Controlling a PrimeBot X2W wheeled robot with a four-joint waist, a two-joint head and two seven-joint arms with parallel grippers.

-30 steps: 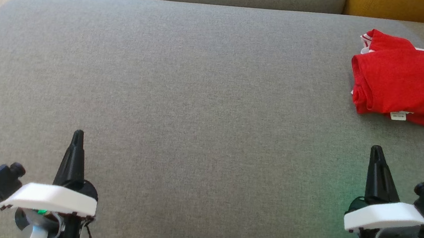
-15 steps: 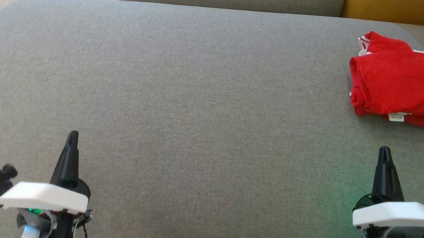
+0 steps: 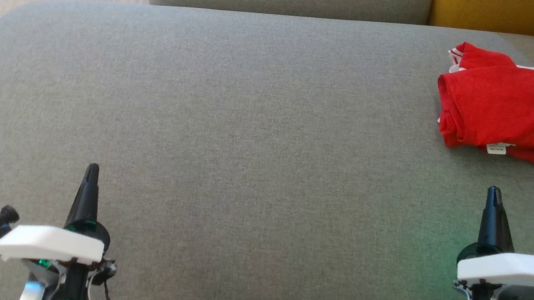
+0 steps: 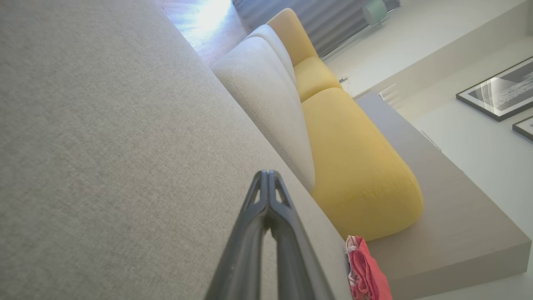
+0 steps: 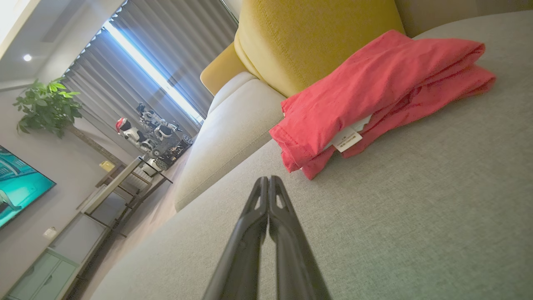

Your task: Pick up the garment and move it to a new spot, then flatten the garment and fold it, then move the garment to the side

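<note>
In the head view, you have the red garment [image 3: 509, 112] lying folded on the far right part of the grey sofa seat [image 3: 247, 142], just in front of the yellow cushion [image 3: 512, 12]. A small white label [image 3: 498, 148] shows at its near edge. Your left jaws sit at the lower left, closed and holding nothing, their dark fingers [image 3: 85, 198] pressed into one point above the seat. Your right jaws sit at the lower right, also closed and empty, fingers [image 3: 492, 221] aimed toward the garment but clear of it.

In the left wrist view, the left fingers [image 4: 250, 233] meet at the tips over bare grey fabric. The garment [image 4: 366, 271] is well apart, a red bundle at the far end of the seat beside the yellow cushion [image 4: 358, 166].

In the right wrist view, the right fingers [image 5: 250, 241] are shut tight. The garment [image 5: 374, 83] lies near, ahead of the tips, not touching them, its label [image 5: 349, 139] facing you.
</note>
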